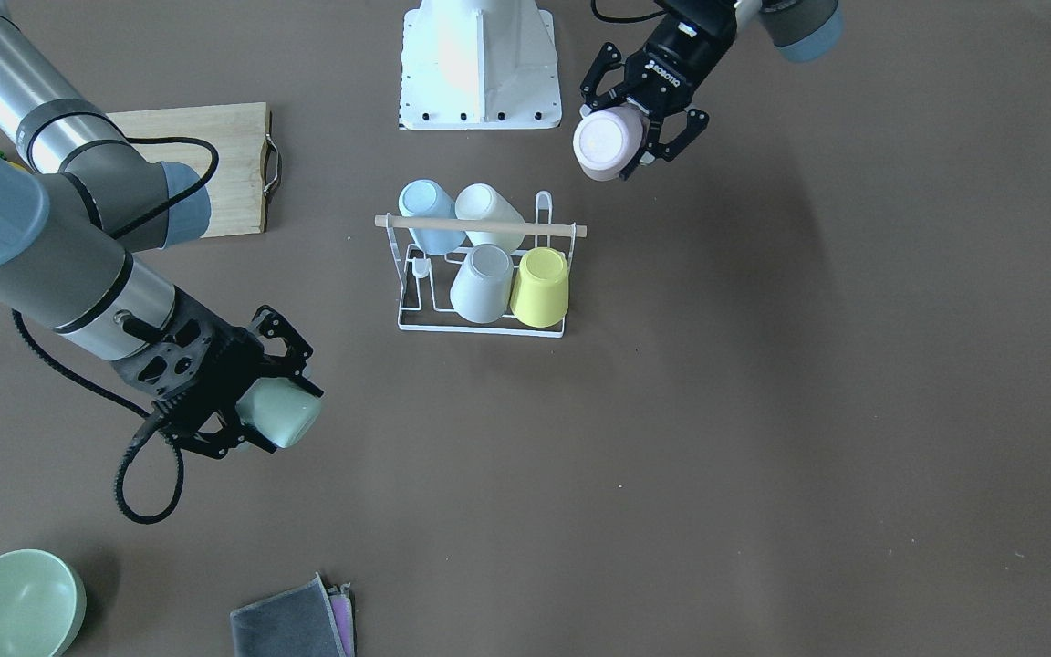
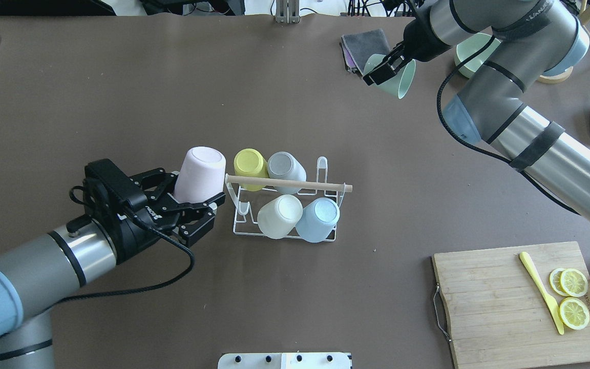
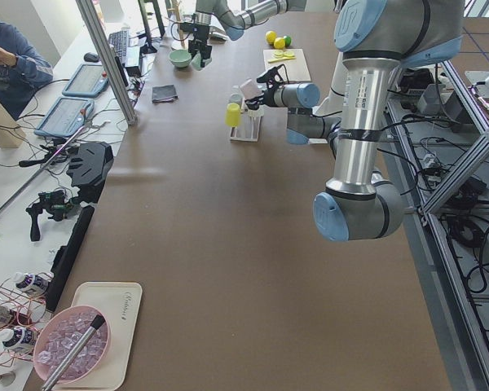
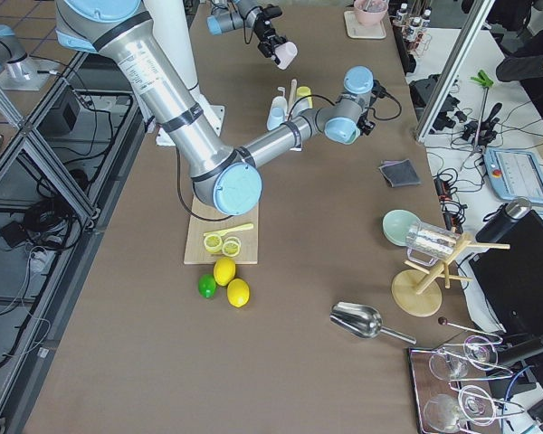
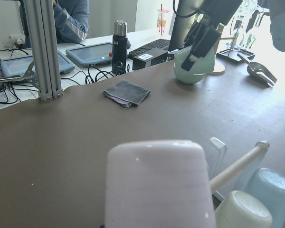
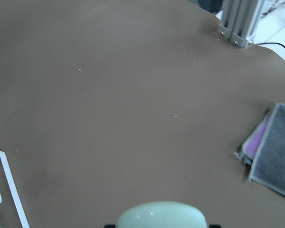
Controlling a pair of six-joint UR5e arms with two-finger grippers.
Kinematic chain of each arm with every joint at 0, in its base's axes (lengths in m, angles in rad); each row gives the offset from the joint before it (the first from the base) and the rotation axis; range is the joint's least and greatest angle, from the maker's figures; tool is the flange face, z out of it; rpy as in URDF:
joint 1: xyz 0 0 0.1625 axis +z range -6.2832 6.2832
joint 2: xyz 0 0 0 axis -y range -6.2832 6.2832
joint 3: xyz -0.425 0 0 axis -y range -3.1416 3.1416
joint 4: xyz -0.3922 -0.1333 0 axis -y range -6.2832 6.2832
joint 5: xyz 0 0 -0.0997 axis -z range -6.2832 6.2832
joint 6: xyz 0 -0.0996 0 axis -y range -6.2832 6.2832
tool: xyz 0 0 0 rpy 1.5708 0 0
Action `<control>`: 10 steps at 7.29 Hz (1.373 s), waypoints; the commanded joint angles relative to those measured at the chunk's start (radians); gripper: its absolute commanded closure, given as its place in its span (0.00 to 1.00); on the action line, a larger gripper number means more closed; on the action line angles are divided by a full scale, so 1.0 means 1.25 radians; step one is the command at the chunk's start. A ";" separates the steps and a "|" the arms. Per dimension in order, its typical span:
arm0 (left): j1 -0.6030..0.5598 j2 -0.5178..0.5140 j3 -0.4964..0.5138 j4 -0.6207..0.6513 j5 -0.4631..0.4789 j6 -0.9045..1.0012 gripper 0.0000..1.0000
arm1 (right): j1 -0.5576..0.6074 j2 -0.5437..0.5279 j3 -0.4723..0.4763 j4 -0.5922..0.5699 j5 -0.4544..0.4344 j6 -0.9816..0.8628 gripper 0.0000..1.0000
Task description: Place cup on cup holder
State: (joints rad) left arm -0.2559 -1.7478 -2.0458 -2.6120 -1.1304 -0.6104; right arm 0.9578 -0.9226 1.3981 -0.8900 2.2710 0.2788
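The cup holder (image 2: 285, 183) is a white wire rack with a wooden rod, at the table's middle (image 1: 480, 225). It carries a yellow cup (image 2: 250, 163), a grey cup (image 2: 286, 166), a cream cup (image 2: 279, 216) and a light blue cup (image 2: 318, 218), all upside down. My left gripper (image 2: 195, 192) is shut on a pink cup (image 2: 200, 173), held bottom-up just left of the rack; the cup also shows in the front view (image 1: 608, 144) and the left wrist view (image 5: 156, 185). My right gripper (image 2: 384, 72) is shut on a mint green cup (image 2: 400, 79) far beyond the rack, which also shows in the front view (image 1: 281, 412).
A wooden cutting board (image 2: 494, 307) with lemon slices (image 2: 571, 297) and a yellow knife (image 2: 541, 292) lies near right. A green bowl (image 1: 10, 602) and a folded grey cloth (image 2: 364, 45) lie at the far edge. The robot base (image 1: 480, 64) stands in front of the rack.
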 commanded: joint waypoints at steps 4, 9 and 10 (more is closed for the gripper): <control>0.067 -0.109 0.109 -0.004 0.228 0.070 0.61 | -0.056 -0.007 -0.003 0.462 -0.104 0.211 1.00; 0.104 -0.112 0.132 -0.005 0.248 0.059 0.61 | -0.125 -0.030 -0.124 0.876 -0.222 0.363 1.00; 0.104 -0.112 0.133 -0.005 0.261 0.054 0.61 | -0.158 -0.025 -0.126 0.885 -0.277 0.364 1.00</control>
State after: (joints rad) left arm -0.1264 -1.8877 -1.8824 -2.6185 -0.8188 -0.5377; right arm 0.8108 -0.9609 1.2566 0.1733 2.0077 0.7229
